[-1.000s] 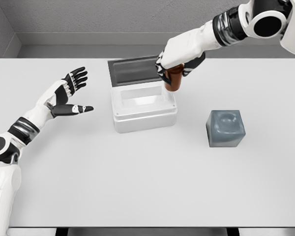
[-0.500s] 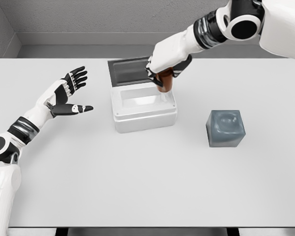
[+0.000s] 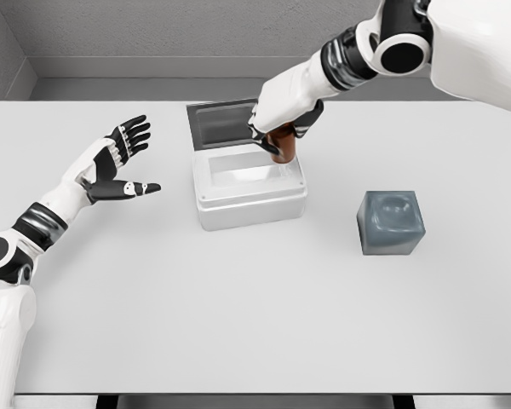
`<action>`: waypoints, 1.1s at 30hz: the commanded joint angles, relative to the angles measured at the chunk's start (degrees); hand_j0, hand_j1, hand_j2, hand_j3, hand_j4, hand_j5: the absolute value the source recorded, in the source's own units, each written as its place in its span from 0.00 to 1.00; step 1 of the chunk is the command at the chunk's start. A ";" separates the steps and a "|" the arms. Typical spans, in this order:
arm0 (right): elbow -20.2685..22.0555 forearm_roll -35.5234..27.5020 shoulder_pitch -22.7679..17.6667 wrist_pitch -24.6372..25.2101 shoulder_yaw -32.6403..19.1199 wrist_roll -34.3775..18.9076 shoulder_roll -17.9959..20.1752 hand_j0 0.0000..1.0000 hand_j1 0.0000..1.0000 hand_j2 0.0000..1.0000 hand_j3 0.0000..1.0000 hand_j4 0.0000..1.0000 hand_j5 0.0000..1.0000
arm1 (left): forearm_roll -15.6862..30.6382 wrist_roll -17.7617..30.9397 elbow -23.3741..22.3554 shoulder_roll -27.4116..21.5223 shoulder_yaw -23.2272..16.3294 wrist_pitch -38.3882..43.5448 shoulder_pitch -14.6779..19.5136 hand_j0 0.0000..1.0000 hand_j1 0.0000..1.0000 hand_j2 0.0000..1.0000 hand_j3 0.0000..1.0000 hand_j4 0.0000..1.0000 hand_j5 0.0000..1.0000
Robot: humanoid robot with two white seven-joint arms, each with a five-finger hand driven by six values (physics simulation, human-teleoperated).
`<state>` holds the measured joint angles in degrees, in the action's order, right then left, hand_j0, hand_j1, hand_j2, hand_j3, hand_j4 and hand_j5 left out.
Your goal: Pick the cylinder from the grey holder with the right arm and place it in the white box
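Note:
My right hand is shut on a brown cylinder and holds it over the right rear part of the white box. The cylinder's lower end is still above the box's opening, at its right rim. The box's dark lid stands open behind it. The grey holder sits on the table to the right of the box, its top hollow bare. My left hand hovers open left of the box, fingers spread.
The white table carries only the box and the holder. A grey wall runs along the table's far edge.
The right hand has carried the cylinder left and slightly down, from beside the box's right rear corner to over its opening. The left arm has not moved.

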<state>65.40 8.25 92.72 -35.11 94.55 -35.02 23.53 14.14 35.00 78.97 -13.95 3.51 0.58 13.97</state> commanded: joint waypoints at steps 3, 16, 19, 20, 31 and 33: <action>-0.28 0.01 0.00 0.11 0.20 0.02 -0.15 0.44 0.44 0.44 0.44 0.44 0.44 | 0.36 0.00 0.04 -0.02 0.01 -0.06 0.00 1.00 1.00 1.00 1.00 1.00 1.00; -0.89 0.10 0.09 0.11 0.28 0.02 -1.55 0.60 0.60 0.60 0.60 0.60 0.60 | 0.36 0.00 0.04 -0.02 0.01 0.03 0.00 1.00 1.00 1.00 1.00 1.00 1.00; -0.80 0.10 0.09 0.11 0.20 0.02 -1.55 0.64 0.64 0.64 0.64 0.64 0.64 | 0.36 0.00 0.04 -0.02 0.01 -0.06 0.00 1.00 1.00 1.00 1.00 1.00 1.00; -0.54 0.01 0.18 0.11 0.11 0.02 -1.55 0.96 0.96 0.96 0.96 0.96 0.96 | 0.36 0.00 0.04 -0.02 0.01 -0.06 0.00 1.00 1.00 1.00 1.00 1.00 1.00; 19.06 -4.82 0.00 0.11 -11.05 1.27 12.50 1.00 1.00 1.00 1.00 1.00 1.00 | 0.36 0.00 -0.04 -0.02 0.01 0.03 0.00 1.00 1.00 1.00 1.00 1.00 1.00; 19.50 -10.80 -1.40 0.11 -10.97 1.27 18.83 1.00 1.00 1.00 1.00 1.00 1.00 | 0.36 0.00 -0.04 -0.02 0.01 0.03 0.00 1.00 1.00 1.00 1.00 1.00 1.00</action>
<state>82.64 1.69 90.79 -35.12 84.53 -33.94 36.79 14.14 35.00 78.91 -13.93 3.45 0.60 14.06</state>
